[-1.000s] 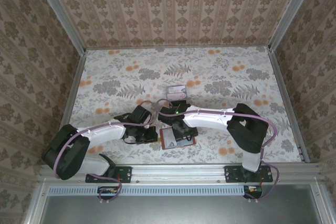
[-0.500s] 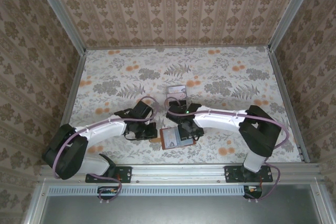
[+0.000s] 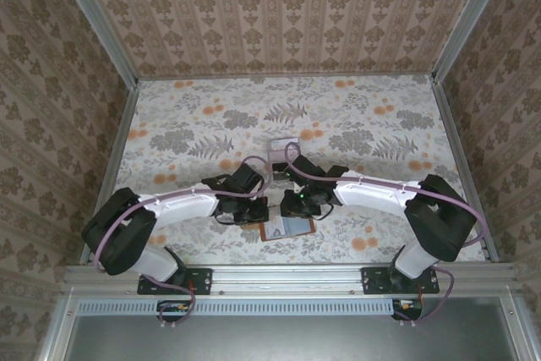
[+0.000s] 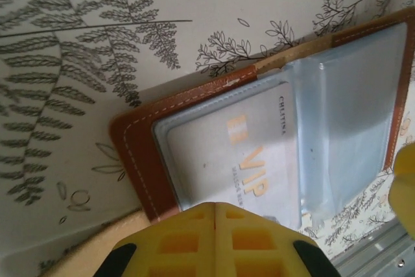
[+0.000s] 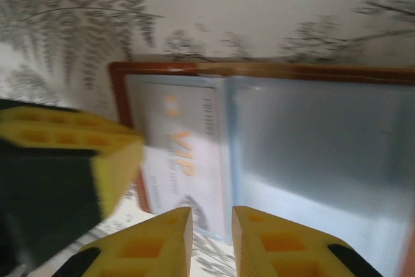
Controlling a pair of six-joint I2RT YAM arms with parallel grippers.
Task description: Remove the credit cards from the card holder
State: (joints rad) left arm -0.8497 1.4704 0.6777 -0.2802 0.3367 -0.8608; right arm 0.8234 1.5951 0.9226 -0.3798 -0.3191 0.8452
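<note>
There is one leather card holder [image 3: 288, 228] lying open on the one table [image 3: 380, 124], near its near edge, and one silvery VIP card [image 4: 259, 154] can be counted inside it. One small clear box [image 3: 282, 148] sits farther back. Two end effectors are over the holder: the left end effector [image 4: 214, 209] and the right end effector [image 5: 212, 215].

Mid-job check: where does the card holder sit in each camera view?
Top external: card holder low centre of the picture.
Left wrist: card holder open, running from lower left to upper right.
Right wrist: card holder across centre and right, brown rim along the top.
Shared landmark: the silvery VIP card at its left end in both wrist views.
</note>
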